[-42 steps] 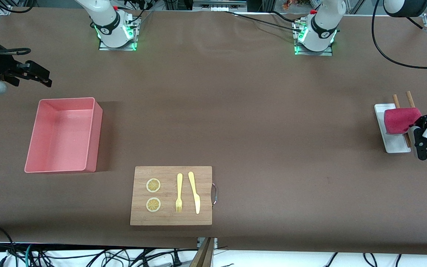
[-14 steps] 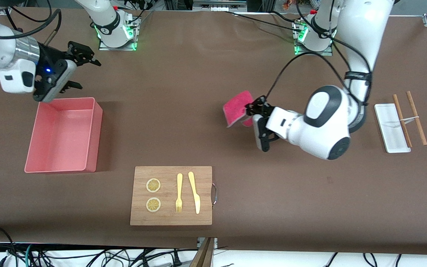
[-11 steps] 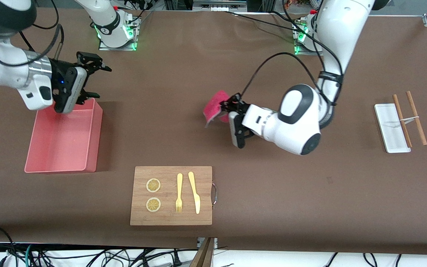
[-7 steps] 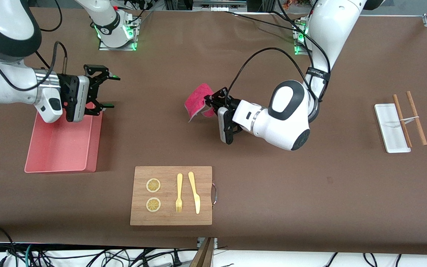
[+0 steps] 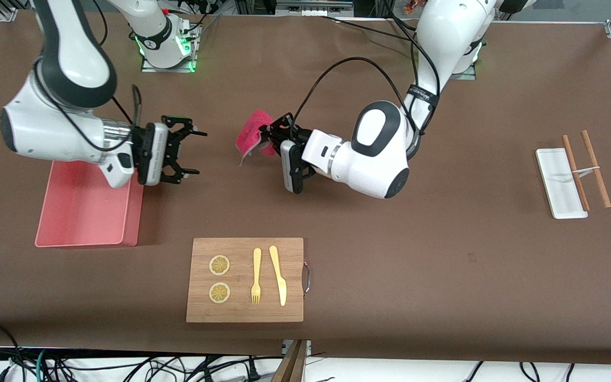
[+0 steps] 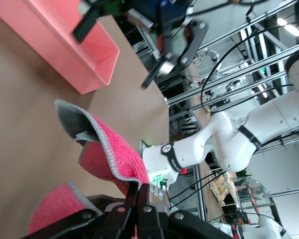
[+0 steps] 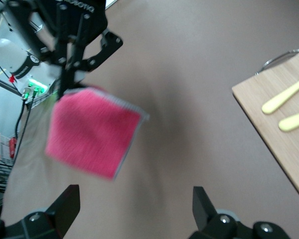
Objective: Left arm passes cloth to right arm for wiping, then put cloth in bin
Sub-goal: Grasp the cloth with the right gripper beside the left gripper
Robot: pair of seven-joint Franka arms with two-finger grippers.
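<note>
The crimson-pink cloth with its grey backing hangs above the table's middle, pinched at one edge by my left gripper, which is shut on it. In the left wrist view the cloth folds over the shut left gripper. My right gripper is open and empty, facing the cloth with a gap between them. In the right wrist view the cloth hangs ahead of the open right gripper. The salmon-pink bin sits toward the right arm's end, partly hidden under the right arm.
A wooden cutting board with two lemon slices, a yellow fork and a knife lies nearer the front camera. A small white tray with chopsticks sits at the left arm's end. The board's edge shows in the right wrist view.
The left arm has carried the cloth from the white tray to the table's middle, toward the right arm. The right gripper has come in over the bin toward the cloth, staying open.
</note>
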